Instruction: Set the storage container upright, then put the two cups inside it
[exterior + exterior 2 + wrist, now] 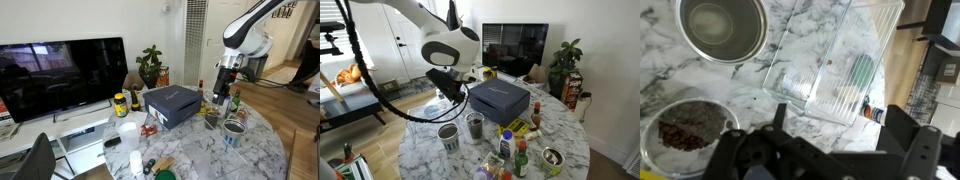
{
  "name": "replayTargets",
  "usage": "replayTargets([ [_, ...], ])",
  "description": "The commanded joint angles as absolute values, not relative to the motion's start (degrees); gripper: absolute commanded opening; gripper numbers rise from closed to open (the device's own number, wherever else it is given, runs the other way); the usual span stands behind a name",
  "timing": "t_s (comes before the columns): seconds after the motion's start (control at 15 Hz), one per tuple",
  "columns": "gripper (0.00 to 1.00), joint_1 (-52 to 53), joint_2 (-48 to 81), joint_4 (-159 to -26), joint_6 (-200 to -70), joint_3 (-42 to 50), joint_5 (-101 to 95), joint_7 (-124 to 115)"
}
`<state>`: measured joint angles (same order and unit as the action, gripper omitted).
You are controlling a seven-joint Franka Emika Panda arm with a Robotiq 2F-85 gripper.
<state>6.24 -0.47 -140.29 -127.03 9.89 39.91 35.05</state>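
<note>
My tool (835,140) hangs open and empty over the marble bench (670,80). Just ahead lies the clear storage container (835,60), apparently on its side, its long axis slanting up-right in the wrist view. The silvery cup (720,25) and the second cup (685,135) stand to its left.

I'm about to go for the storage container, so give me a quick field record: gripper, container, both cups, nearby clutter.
gripper: gripper open, holding nothing, above the table
storage container: clear ribbed plastic, just ahead of the fingers in the wrist view; empty; cannot tell if upright
metal cup: silvery tin-like cup standing on the marble table, outside the container
clear cup: small clear plastic cup standing beside it, also outside
clutter: dark lidded box mid-table
</note>
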Motion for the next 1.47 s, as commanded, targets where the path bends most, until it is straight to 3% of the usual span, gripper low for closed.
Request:
replayTargets([
  [0.0,1.00,2.79,1.25,-140.09,-127.41,6.12,40.14,35.29],
  [0.67,1.00,1.95,0.24,-139.38,-127.35,5.44,40.13,35.24],
  [1.4,1.00,0.26,9.83,-138.60,-121.55,0.87,43.99,35.44],
])
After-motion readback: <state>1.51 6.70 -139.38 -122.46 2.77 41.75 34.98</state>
